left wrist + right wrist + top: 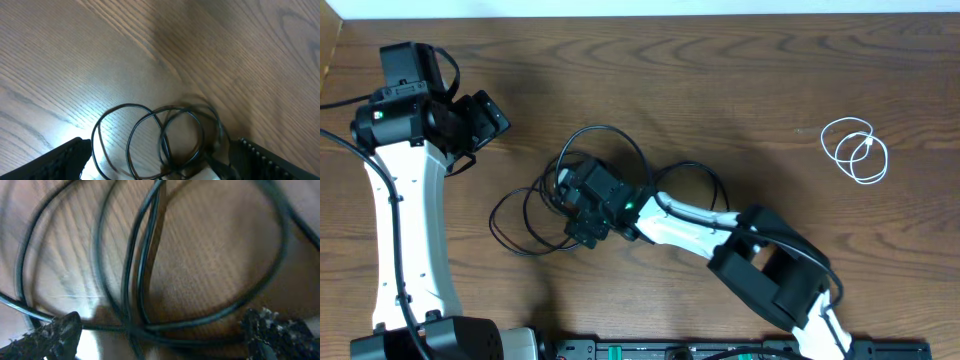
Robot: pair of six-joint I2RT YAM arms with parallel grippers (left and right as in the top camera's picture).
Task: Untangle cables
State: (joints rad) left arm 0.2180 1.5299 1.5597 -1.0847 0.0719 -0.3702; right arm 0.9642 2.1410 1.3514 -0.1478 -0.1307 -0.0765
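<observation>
1. The black cable point(545, 190) lay near the middle of the surface point(740, 80) in several loose loops. It was thin and dark and crossed over itself more than once.
2. The white cable point(860, 150) sat well apart from it, toward the far right corner, in a small coil of a few rings.
3. The right hand point(578, 210) hung low over the black loops with its fingers point(50, 332) spread wide. Strands ran across the surface between them, and none was gripped.
4. The left hand point(490, 115) stood toward the far left corner, apart from both cables, with its fingers point(65, 157) wide and holding nothing.
5. From overhead, the right hand covered the heart of the tangle — whether it was knotted there could not be told.
6. A small white plug end could be made out beside the right hand. The right wrist view was blurred, and the left wrist view cut the loops point(150, 114) off at its lower edge.
</observation>
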